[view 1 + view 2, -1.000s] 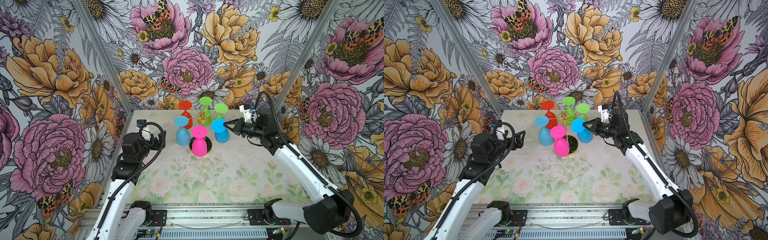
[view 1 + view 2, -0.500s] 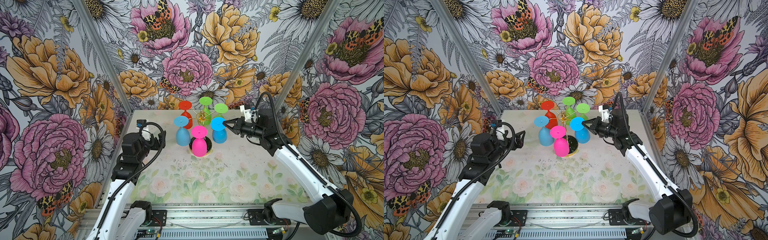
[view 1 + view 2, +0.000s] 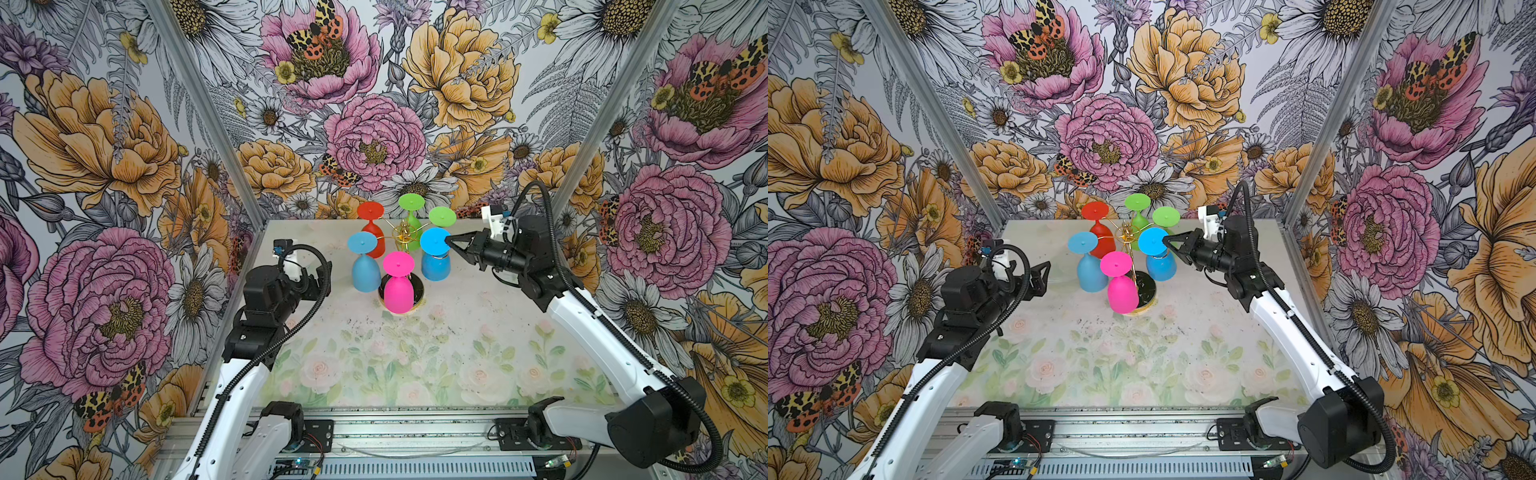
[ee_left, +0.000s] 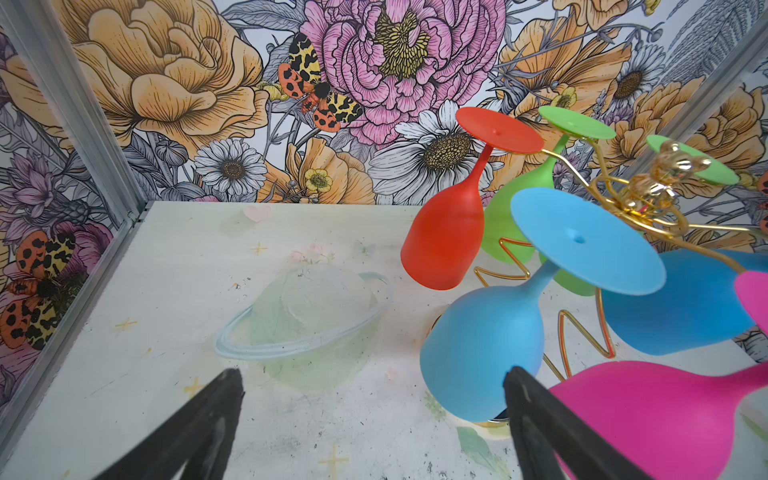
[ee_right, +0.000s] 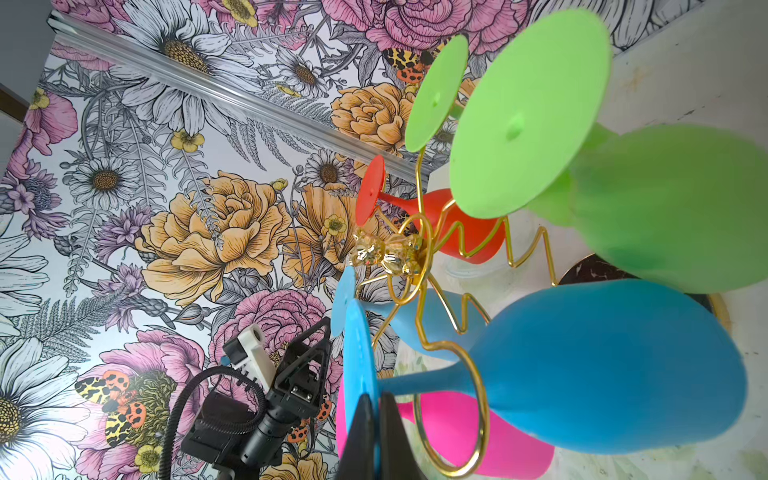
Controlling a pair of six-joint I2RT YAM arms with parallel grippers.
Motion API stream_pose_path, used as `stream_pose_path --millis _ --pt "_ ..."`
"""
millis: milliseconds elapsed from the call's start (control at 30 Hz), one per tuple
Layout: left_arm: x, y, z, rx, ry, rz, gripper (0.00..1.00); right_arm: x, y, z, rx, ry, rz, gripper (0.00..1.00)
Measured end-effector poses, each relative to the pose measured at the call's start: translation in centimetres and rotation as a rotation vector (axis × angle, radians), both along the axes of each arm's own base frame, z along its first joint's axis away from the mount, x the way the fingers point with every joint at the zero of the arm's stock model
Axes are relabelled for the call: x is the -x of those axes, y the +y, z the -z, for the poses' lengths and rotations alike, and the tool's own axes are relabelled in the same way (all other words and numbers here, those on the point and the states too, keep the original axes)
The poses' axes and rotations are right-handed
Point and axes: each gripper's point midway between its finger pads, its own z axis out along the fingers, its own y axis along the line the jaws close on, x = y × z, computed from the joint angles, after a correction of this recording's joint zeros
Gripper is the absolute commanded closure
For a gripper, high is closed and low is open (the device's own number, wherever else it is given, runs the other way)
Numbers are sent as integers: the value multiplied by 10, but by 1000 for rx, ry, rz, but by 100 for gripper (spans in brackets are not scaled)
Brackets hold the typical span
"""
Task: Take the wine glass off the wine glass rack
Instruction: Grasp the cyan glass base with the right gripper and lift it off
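Note:
The gold wire wine glass rack (image 3: 405, 237) (image 3: 1128, 237) (image 5: 390, 253) stands at the back middle of the table, with several coloured glasses hanging upside down from its hooks. My right gripper (image 3: 448, 240) (image 3: 1165, 240) (image 5: 376, 399) is shut on the rim of the round foot of the blue wine glass (image 3: 435, 266) (image 3: 1160, 266) (image 5: 602, 365) on the rack's right side. That glass's stem still sits inside a hook ring. My left gripper (image 3: 324, 274) (image 3: 1044, 274) (image 4: 372, 378) is open and empty, to the left of the rack.
On the rack also hang a pink glass (image 3: 397, 286) at the front, a lighter blue glass (image 3: 365, 270) on the left, a red glass (image 3: 372, 235) and two green glasses (image 3: 411, 216) behind. Flowered walls close in the table at the back and both sides.
The right gripper and the blue glass's foot have shifted slightly up and towards the rack. The left arm has not moved.

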Motion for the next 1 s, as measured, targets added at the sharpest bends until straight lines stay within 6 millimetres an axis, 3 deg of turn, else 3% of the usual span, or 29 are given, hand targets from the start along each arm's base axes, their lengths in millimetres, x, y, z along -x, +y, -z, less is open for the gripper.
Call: stream_pose_path --millis 600,1000 --pt "1 0 -1 1 -5 0 1 -13 20 14 -30 30 -39 100" --pt "4 -1 2 6 14 5 1 -2 25 12 -29 22 -68 100"
